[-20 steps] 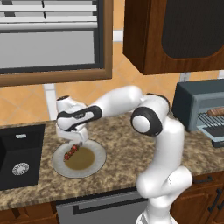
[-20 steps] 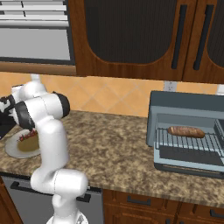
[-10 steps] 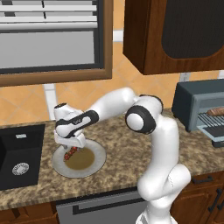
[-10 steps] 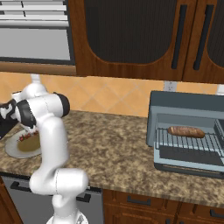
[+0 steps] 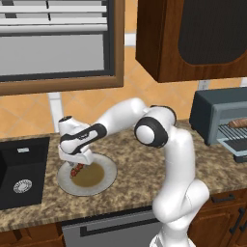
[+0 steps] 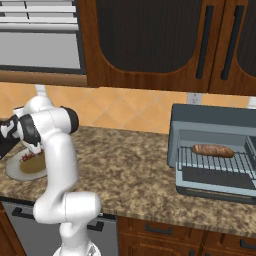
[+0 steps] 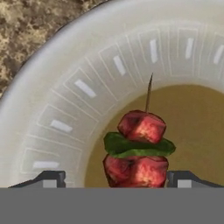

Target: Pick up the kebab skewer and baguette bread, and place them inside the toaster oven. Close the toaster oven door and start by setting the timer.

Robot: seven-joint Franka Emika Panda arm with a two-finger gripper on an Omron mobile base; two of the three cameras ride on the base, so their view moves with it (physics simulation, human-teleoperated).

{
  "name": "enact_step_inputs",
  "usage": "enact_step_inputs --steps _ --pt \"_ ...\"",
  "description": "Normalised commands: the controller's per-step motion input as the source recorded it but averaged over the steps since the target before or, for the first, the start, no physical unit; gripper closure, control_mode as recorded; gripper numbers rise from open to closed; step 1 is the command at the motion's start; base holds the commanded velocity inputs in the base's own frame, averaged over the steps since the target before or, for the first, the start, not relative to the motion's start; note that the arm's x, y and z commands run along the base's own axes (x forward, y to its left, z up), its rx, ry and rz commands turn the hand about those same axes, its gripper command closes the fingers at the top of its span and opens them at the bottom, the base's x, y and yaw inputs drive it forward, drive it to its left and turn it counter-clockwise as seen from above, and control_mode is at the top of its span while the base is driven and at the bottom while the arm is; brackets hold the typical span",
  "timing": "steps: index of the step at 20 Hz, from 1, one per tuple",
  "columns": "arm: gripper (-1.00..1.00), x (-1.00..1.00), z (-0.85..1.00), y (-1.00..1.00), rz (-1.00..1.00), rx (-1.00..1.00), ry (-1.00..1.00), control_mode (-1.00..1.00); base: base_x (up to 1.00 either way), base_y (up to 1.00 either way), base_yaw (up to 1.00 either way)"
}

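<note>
I have the end effector [image 5: 78, 162] low over the left rim of the plate [image 5: 107, 174] on the granite tabletop [image 5: 130, 193], just right of the black sink [image 5: 21, 173]. In the hand view its fingertips [image 7: 51, 178] stand apart on either side of the kebab skewer [image 7: 139, 148], not pressing it. The skewer lies on the plate. The baguette bread [image 6: 212, 150] rests on the wire rack of the toaster oven [image 6: 210, 122], far right, with the toaster oven door [image 6: 215, 186] folded down.

My arm [image 5: 178, 159] is glossy white, built of rounded tubular links with dark grey joint caps. My hand [image 5: 77, 140] wears a black band, and my two finger tips [image 7: 50, 178] are small, dark and blocky.
</note>
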Motion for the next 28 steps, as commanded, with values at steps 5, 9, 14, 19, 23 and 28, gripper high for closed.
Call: enact_step_inputs --steps 5,9,14,19,23,28 --pt "-1.0 0.0 -0.14 0.04 0.0 0.0 0.0 -1.0 0.0 0.0 0.0" --pt "1.0 0.0 -0.15 0.07 0.0 0.0 0.0 -1.0 0.0 0.0 0.0" --pt "1.0 0.0 -0.23 0.05 0.01 0.0 -0.03 -1.0 0.0 0.0 0.0" --pt "1.0 -0.03 -0.05 0.04 0.02 0.0 0.0 -1.0 0.0 0.0 0.0" --pt "1.0 -0.13 0.6 -0.22 0.0 0.0 0.0 -1.0 0.0 0.0 0.0" --pt "1.0 -0.38 0.99 -0.58 0.0 0.02 0.0 -1.0 0.0 0.0 0.0"
